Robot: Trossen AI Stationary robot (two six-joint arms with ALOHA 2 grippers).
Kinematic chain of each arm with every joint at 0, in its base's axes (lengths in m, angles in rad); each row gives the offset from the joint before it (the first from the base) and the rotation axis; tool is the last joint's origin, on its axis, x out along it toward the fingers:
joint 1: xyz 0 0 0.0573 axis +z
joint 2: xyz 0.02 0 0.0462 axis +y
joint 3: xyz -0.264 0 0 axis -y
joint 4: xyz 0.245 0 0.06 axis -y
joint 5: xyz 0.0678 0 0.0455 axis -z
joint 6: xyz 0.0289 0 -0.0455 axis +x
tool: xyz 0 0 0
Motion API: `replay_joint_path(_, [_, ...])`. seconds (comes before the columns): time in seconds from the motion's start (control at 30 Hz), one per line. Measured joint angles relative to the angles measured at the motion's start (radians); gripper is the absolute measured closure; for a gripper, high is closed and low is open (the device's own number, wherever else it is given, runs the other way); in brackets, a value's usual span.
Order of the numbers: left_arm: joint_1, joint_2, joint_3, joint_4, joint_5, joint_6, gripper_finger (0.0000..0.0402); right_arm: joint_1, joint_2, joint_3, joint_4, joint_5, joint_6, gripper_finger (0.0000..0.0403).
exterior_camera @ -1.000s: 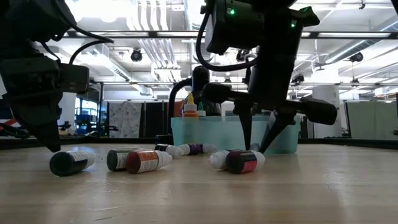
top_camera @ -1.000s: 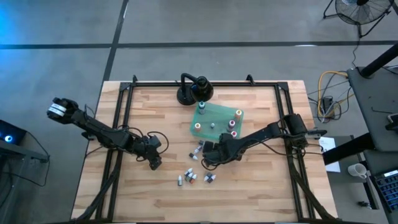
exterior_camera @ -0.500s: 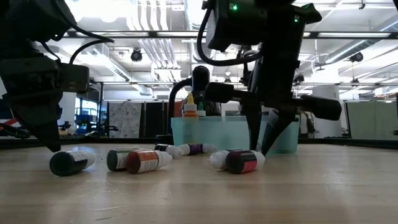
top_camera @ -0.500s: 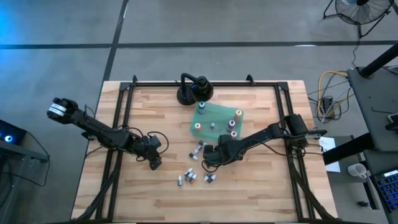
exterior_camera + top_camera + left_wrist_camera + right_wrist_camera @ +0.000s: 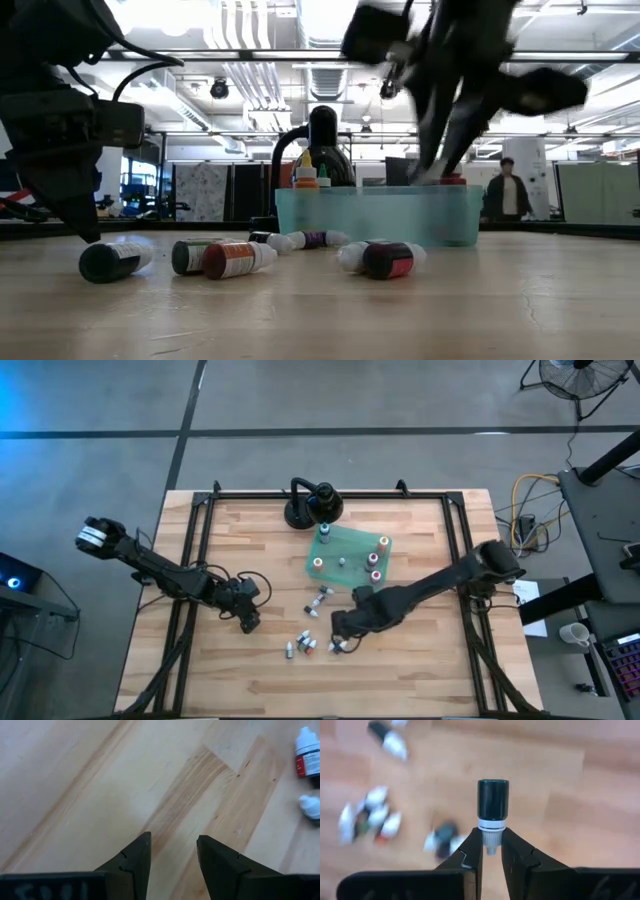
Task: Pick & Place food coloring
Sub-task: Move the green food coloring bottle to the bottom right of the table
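Wooden table (image 5: 420,660), blurred right gripper (image 5: 491,851) clamping black-capped bottle (image 5: 493,809).

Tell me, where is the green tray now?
In the high view the green tray lies toward the table's far edge, right of centre, just in front of the black stand, with several bottles upright on it.

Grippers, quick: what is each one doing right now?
Left gripper: open, holding nothing, low over the table.
Right gripper: shut on a food coloring bottle, pinched by its white tip, above the loose bottles.
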Motion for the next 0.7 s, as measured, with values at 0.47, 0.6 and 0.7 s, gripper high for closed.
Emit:
replay_joint_path(0.47, [0.0, 0.0, 0.0, 0.015, -0.007, 0.003, 0.0268, 0.05, -0.075, -0.081, -0.038, -0.909, -0.17, 0.0356])
replay_joint_path(0.6, [0.0, 0.0, 0.0, 0.017, -0.007, -0.008, 0.0268, 0.084, -0.04, -0.123, -0.022, -1.035, -0.206, 0.0355])
replay_joint_path(0.7, [0.0, 0.0, 0.0, 0.02, -0.009, -0.008, 0.0268, 0.11, -0.012, -0.161, 0.049, -1.103, -0.193, 0.0354])
